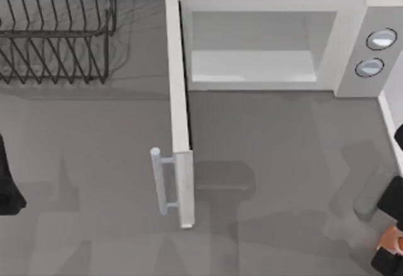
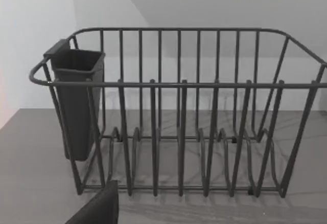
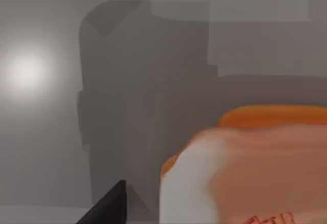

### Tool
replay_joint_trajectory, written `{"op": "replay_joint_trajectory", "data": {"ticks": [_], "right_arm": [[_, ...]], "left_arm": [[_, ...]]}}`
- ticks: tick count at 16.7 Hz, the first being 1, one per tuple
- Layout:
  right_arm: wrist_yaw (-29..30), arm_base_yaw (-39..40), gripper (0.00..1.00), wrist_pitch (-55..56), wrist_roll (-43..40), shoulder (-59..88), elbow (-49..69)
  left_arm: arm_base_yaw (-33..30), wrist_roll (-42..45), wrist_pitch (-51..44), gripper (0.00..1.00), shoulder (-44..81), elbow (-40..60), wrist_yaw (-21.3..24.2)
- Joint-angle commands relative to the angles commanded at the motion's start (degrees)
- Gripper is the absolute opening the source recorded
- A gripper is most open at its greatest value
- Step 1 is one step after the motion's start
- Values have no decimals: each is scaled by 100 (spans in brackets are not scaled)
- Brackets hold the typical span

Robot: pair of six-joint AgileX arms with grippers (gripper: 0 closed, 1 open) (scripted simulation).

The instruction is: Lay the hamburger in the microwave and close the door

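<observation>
The microwave (image 1: 349, 43) stands at the back right, its pale cavity (image 1: 252, 55) bare. Its door (image 1: 179, 99) is swung wide open and juts toward the table's front, with the bar handle (image 1: 157, 181) on the left face. The hamburger (image 1: 393, 241) is at the front right edge, orange-brown with a pale layer, and looms close in the right wrist view (image 3: 255, 168). My right gripper (image 1: 389, 246) is shut on it, far from the cavity. My left arm (image 1: 7, 188) is parked at the left edge.
A dark wire dish rack (image 1: 56, 30) stands at the back left, and the left wrist view shows it (image 2: 179, 116) with a dark cup (image 2: 76, 101) hung at one end. Two round knobs (image 1: 381, 38) sit on the microwave's right panel. Open grey table (image 1: 283, 162) lies before the cavity.
</observation>
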Motion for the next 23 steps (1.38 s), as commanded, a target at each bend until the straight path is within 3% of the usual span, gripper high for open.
{"op": "replay_joint_trajectory", "data": {"ticks": [6,19,23], "right_arm": [[0,3,100,227,3,141,-131],[0,3,2,227,3,141,-131],[0,3,0,227,3,141,-131]], "left_arm": [[0,0,0,100,0,0,0],[0,0,0,100,0,0,0],[0,0,0,100,0,0,0]]}}
